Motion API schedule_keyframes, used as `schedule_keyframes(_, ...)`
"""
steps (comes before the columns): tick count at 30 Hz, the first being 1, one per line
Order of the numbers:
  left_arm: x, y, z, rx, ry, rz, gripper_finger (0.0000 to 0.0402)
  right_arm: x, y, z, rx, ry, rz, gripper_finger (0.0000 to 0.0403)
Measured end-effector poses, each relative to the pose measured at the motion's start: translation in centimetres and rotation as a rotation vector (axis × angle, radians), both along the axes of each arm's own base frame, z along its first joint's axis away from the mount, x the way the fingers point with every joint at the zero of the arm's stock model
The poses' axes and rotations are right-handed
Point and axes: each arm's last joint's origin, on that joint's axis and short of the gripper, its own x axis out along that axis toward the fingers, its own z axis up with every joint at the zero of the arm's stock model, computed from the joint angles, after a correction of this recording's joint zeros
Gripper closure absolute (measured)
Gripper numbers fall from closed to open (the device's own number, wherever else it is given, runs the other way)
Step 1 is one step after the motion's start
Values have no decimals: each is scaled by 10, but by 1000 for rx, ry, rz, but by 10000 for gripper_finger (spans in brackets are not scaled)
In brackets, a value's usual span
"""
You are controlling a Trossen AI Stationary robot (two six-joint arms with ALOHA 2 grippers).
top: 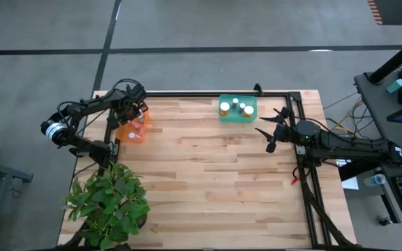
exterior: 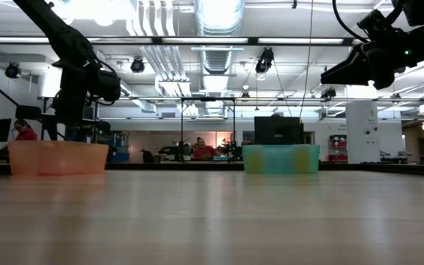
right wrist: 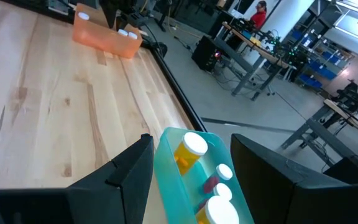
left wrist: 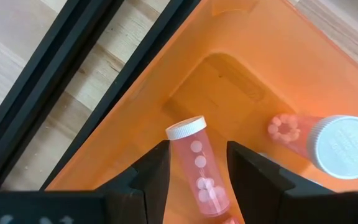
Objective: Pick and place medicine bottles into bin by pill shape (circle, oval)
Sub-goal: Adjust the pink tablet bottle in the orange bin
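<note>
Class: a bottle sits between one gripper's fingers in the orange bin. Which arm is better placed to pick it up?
Left. The left gripper is part open around a medicine bottle in the orange bin; the right gripper hovers beside the green bin.

Wooden table (top: pixel 208 181), pale butcher-block planks, with a black frame rail (top: pixel 306 202) running along its far, left and right edges.

Orange bin (top: pixel 132 130) sits on the top near the far left corner, just inside the left rail.

Teal bin (top: pixel 237 109) sits at the far edge, right of centre, well apart from the orange one.

Potted plant (top: pixel 109 199) stands at the near left corner, its leaves overhanging the left edge.

Middle and near right of the top: bare wood.
</note>
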Motion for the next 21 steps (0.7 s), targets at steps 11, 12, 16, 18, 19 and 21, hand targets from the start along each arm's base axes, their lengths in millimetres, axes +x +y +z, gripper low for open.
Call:
schedule_keyframes(11,0,0,-2,-2,14,8,262,0,0,0,0,1,0,200)
schedule_keyframes(12,0,1,-3,-5,16,8,262,0,0,0,0,1,0,200)
schedule_keyframes(16,2,2,-8,-36,23,6,262,0,0,0,0,1,0,200)
schedule_keyframes(18,2,3,-11,-49,30,6,262,0,0,0,0,1,0,200)
schedule_keyframes(19,3,3,-12,-54,33,6,262,0,0,0,0,1,0,200)
schedule_keyframes(21,3,4,-14,-62,38,6,262,0,0,0,0,2,0,200)
